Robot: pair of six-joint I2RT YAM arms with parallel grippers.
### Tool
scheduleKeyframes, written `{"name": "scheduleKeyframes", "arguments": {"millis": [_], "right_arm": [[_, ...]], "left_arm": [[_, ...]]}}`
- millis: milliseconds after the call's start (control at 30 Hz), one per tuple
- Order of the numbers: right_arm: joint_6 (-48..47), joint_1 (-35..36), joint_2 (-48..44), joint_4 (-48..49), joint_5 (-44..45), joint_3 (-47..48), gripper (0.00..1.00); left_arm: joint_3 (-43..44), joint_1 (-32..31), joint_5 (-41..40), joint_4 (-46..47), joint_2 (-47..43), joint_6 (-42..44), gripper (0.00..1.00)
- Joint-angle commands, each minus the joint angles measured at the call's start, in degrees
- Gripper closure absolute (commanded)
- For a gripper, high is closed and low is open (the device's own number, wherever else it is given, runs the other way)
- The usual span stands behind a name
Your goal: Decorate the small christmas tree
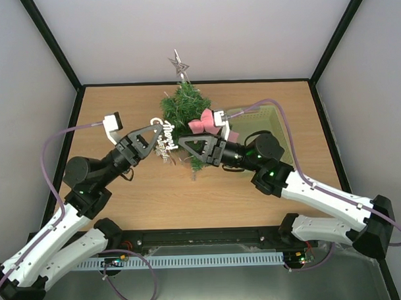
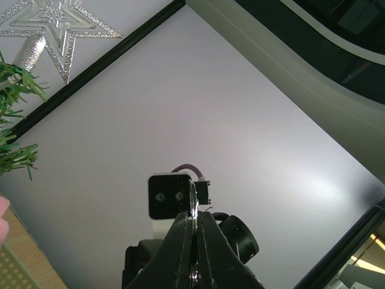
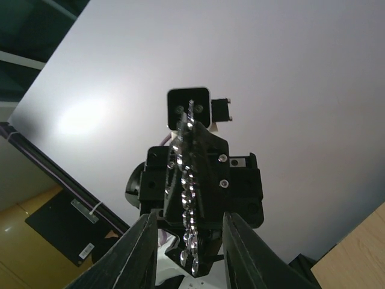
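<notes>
The small christmas tree (image 1: 184,106) stands at the back middle of the table, with a silver star (image 1: 178,64) on top and a pink bow (image 1: 205,121) on its right side. The star (image 2: 51,23) and some branches (image 2: 13,114) show at the left of the left wrist view. My left gripper (image 1: 159,133) (image 2: 195,218) is shut on a silver "Merry Christmas" sign (image 1: 163,142) (image 2: 194,201), held in front of the tree. My right gripper (image 1: 182,144) (image 3: 189,244) faces it, open, and the sign (image 3: 189,180) hangs edge-on between its fingers (image 3: 147,253) without touching them.
A pale green plastic basket (image 1: 277,125) lies right of the tree, behind my right arm. White walls with black frame edges enclose the wooden table (image 1: 208,189) on three sides. Purple cables loop from both wrists.
</notes>
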Motion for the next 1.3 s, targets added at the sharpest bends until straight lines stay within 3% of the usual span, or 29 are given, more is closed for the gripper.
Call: {"name": "scheduleKeyframes", "arguments": {"millis": [0,233,333,433,533,633,767,900,1100,1267], "right_arm": [[0.63,1.59,1.77,3.28,-0.23,0.96,0.72],[-0.21,3.06,2.74,3.29,1.54,0.74,0.98],[-1.75,3.12,1.23,2.97,3.69,-0.05,0.98],[-5.20,3.10,-0.21,-2.38,5.60,0.81,0.98],[-11.41,3.07,-1.24,-14.74,7.77,4.63,0.98],[-18.93,3.03,-1.39,-32.60,13.12,11.78,0.98],[-25.94,2.84,2.39,-52.51,19.36,23.85,0.98],[-28.54,2.68,8.76,-63.42,20.45,33.79,0.98],[-28.82,2.40,17.39,-72.40,22.69,45.31,0.98],[-25.78,2.20,19.77,-71.49,26.51,46.48,0.98]], "left_arm": [[-0.49,0.30,-0.86,3.92,0.37,-0.61,0.98],[-1.33,0.30,-1.55,4.67,0.22,-0.85,0.98],[-1.56,0.30,-1.94,3.74,-0.07,-0.66,0.96],[-1.67,0.25,-3.15,0.88,-0.94,0.38,0.76],[-0.02,0.38,-6.77,-6.82,-2.53,4.44,0.42],[4.66,0.67,-11.33,-18.60,-3.41,13.17,0.33],[10.63,2.15,-16.27,-31.20,-1.95,21.47,0.32],[12.72,5.65,-14.80,-34.55,-0.44,24.47,0.34],[14.44,14.26,-3.32,-35.36,2.82,23.50,0.48],[13.92,18.91,5.65,-32.13,5.34,22.07,0.59]]}}
